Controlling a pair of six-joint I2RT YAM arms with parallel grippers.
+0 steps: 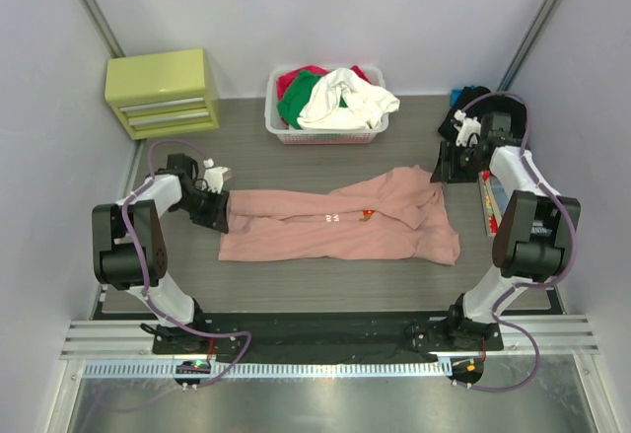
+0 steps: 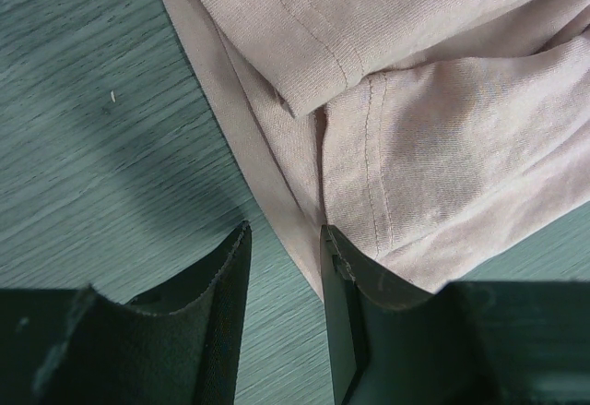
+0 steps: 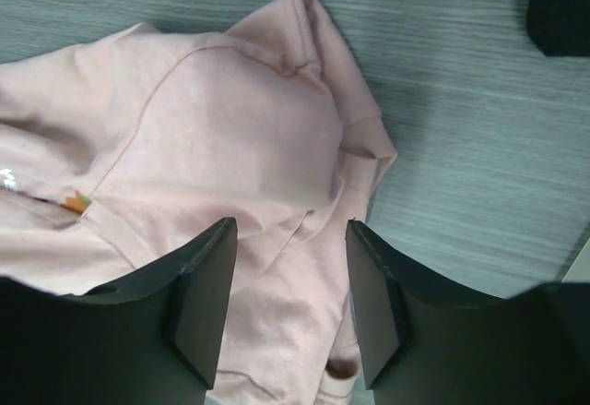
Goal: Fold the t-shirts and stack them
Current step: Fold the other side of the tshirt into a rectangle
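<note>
You have the salmon-pink t-shirt [image 1: 340,224] lying on the table [image 1: 246,147] as a long band folded lengthwise, stretched left to right across the middle, its small chest print [image 1: 330,218] facing up, its right end rumpled and bunched.

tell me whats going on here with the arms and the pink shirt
Two robot arms are working on a salmon-pink t-shirt laid lengthwise across the table. The left gripper sits at its left edge, jaws apart with cloth and tabletop between them. The right gripper hangs open over the bunched right end, holding nothing. The shirt is rumpled, not neatly folded yet.
</note>
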